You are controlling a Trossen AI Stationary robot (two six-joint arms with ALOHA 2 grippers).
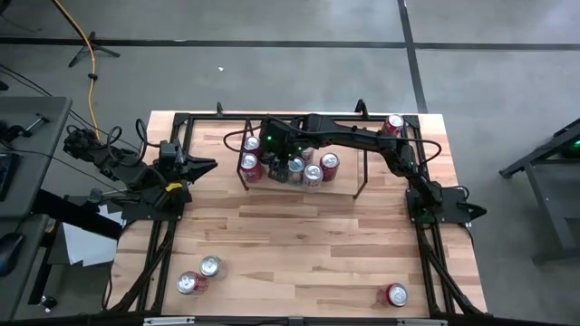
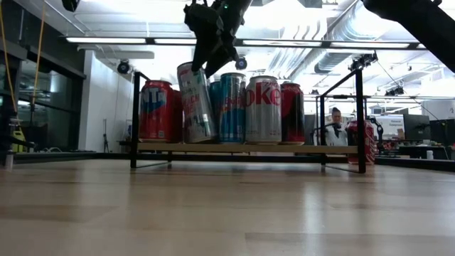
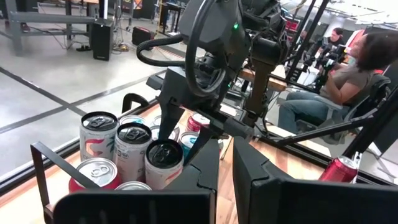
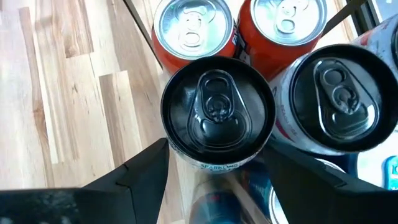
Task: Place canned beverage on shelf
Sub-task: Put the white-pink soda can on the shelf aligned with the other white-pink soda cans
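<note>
Holding a black-topped can point(image 4: 217, 115) between its fingers, the right hand point(image 1: 288, 154) is over the shelf point(image 1: 355, 186) at about 12 o'clock on the table point(image 1: 299, 244), arm reaching in from the 3 o'clock side. Low view shows the can tilted, base at or just above the shelf top; can't tell if it's fully seated. It's going in at the front edge of a tight cluster of cans point(image 2: 264, 110), touching or nearly touching neighbours both sides. Left hand point(image 1: 201, 166) shut, empty, parked at 9 o'clock, well clear. Risks, imo: release while tilted and the can tips off the shelf edge or rocks into the row, domino effect bc the cans are packed so close. Fingers spreading on release could also shove the adjacent red cans point(image 4: 193, 31). Retreat needs to go straight up; any sideways drag catches the tops. More cans point(image 1: 199, 274) near 7 o'clock and one can point(image 1: 396, 294) near 5 o'clock on the table not yet shelved.
</note>
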